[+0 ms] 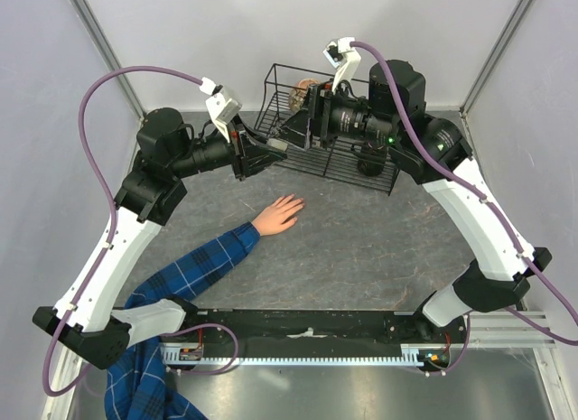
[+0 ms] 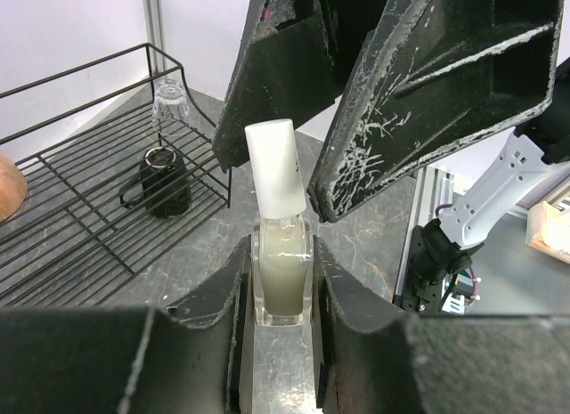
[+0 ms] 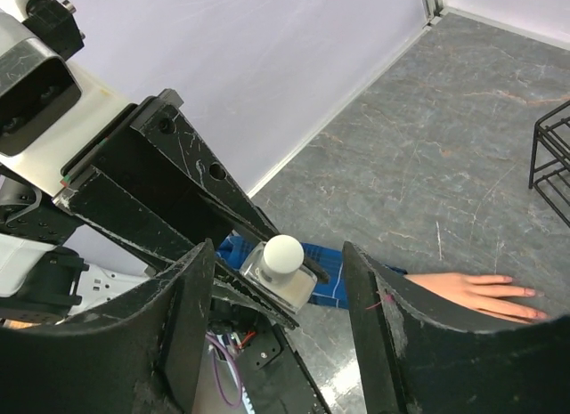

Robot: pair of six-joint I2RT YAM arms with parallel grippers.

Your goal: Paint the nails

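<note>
While the left gripper [image 2: 283, 254] clamps the bottle [image 2: 283, 289] by its flat sides, the right gripper [image 3: 278, 263] stands wide astride the cap [image 2: 274, 169]. Its fingers flank the cap and do not appear to touch it. The likely failure comes with the twist. The bottle is smooth, clear and square-sided, and it is pinched between hard, scuffed black fingers. Torque on the cap could spin it in that hold or squeeze it out. The cap is glossy white, round-topped and slim, so it offers little to bite on. It also leans a little in the left wrist view, so jaws closing off-centre may skid or shove the bottle askew. Inside is a pale, milky liquid. Once the bottle is open, any tilt could spill it over the table [image 1: 361, 248].

The nails [image 3: 533, 293] are tiny and pale, tipping a skin-coloured hand [image 1: 280, 212]. The hand lies flat at mid-table, nearer than the grippers and well apart from the bottle. Its soft blue plaid sleeve [image 1: 208, 262] trails off to the near left. Targets that small leave little margin, and a drip or a heavy stroke would mark skin or cloth. A black wire rack [image 1: 343, 167] stands just beyond on the far side, close enough to snag a swinging wrist.
</note>
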